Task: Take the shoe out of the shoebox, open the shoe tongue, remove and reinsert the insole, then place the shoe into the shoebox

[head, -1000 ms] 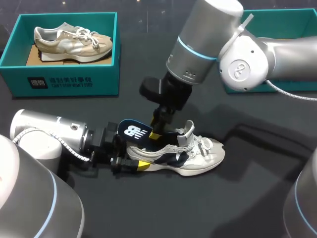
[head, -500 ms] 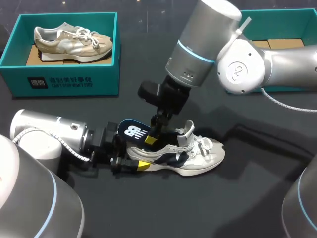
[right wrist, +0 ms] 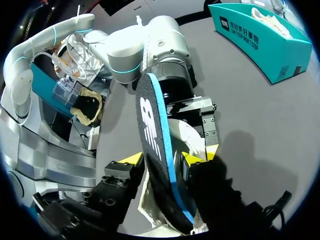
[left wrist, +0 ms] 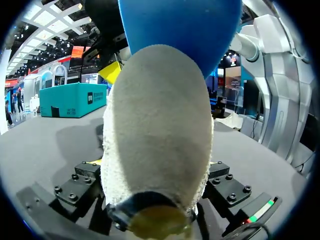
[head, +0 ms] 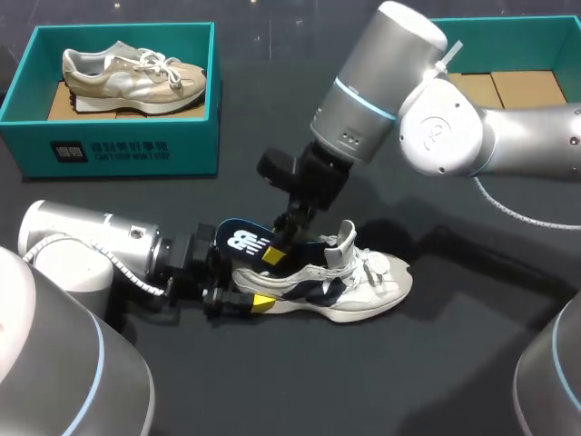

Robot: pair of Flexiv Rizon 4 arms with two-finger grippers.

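A white and navy shoe [head: 349, 282] lies on its sole on the dark table. At its heel, my left gripper [head: 243, 288] is shut on it; in the left wrist view the heel [left wrist: 157, 145] fills the space between the fingers [left wrist: 80, 182]. A blue insole [head: 243, 240] stands half out of the shoe's mouth, tilted back over the heel. My right gripper [head: 275, 252] comes down from above and is shut on the insole [right wrist: 157, 145], a yellow tip on each face [right wrist: 162, 160].
A teal shoebox [head: 123, 150] at the back left holds a beige shoe [head: 132, 73]. A second teal shoebox [head: 536, 32] at the back right, lined with cardboard, is partly hidden by my right arm.
My right gripper has slid slightly left and down along the insole, and its fingers have drawn closer. The shoe, the insole and my left arm have stayed put.
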